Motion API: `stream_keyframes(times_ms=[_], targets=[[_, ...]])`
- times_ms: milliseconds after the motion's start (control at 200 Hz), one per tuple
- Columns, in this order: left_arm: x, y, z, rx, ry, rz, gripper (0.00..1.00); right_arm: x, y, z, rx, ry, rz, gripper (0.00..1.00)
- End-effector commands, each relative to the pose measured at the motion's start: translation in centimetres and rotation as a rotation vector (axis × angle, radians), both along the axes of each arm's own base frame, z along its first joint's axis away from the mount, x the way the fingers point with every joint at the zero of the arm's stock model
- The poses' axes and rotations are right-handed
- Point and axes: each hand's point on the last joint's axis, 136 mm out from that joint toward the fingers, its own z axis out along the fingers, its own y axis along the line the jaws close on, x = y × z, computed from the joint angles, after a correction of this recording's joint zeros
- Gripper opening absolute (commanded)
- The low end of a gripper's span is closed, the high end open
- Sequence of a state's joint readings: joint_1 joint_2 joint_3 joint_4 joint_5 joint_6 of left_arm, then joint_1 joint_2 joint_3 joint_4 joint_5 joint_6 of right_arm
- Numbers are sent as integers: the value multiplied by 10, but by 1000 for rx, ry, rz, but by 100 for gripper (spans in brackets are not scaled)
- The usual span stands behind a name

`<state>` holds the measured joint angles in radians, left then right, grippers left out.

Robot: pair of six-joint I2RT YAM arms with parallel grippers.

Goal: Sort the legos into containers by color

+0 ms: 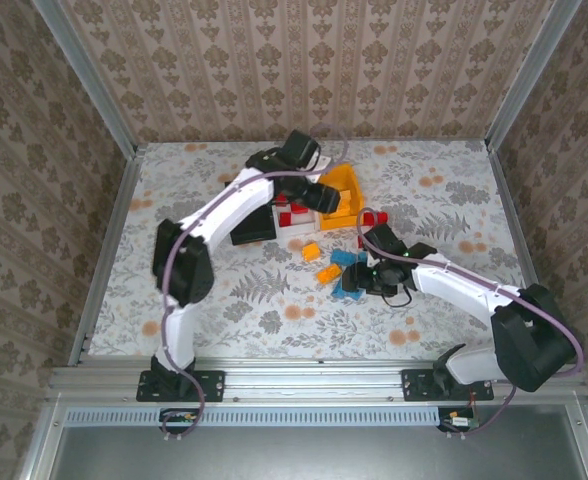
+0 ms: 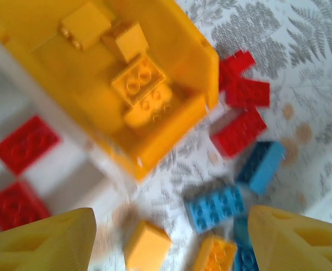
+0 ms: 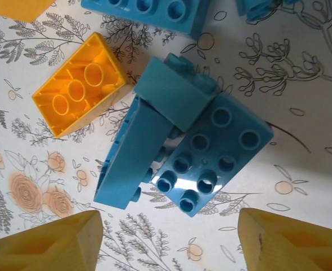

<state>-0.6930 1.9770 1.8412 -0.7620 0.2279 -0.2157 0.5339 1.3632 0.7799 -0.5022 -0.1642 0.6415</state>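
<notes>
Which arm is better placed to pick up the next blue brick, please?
Right: the right pincer, open, hangs directly above the piled blue bricks, while the left pincer is up beside the orange bin.

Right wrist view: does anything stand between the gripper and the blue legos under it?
Nothing visible does. The open right gripper faces the blue legos over bare table. An orange lego lies beside them, outside the path.

left hand (image 1: 321,196) at orange bin (image 1: 346,180) | right hand (image 1: 355,283) over blue legos (image 1: 350,259)

Lab test booth — wallpapered panels (image 1: 304,60), aluminium frame (image 1: 314,382), floral tabletop (image 1: 224,320)
</notes>
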Motion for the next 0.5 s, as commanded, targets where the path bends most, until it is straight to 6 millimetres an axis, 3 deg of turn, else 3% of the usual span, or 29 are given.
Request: stream_keyframes(times_ms=[0,65,190,365,495], targets=[[-23,28,1,29,-56,17,73,9,12,9,17,-23,-19,62],[-39,51,-8,64,-54,43,73,10,21,13,34,-34,-10,59],[-67,85,-23,108,-39,77,73,9,29,0,-6,12,8,58],[-98,119,-39,160,-19,103,74,10,36,-8,-29,37,13,57],[-110,137,-44,150,-12,140,74,14,40,-15,-49,58,12,56]])
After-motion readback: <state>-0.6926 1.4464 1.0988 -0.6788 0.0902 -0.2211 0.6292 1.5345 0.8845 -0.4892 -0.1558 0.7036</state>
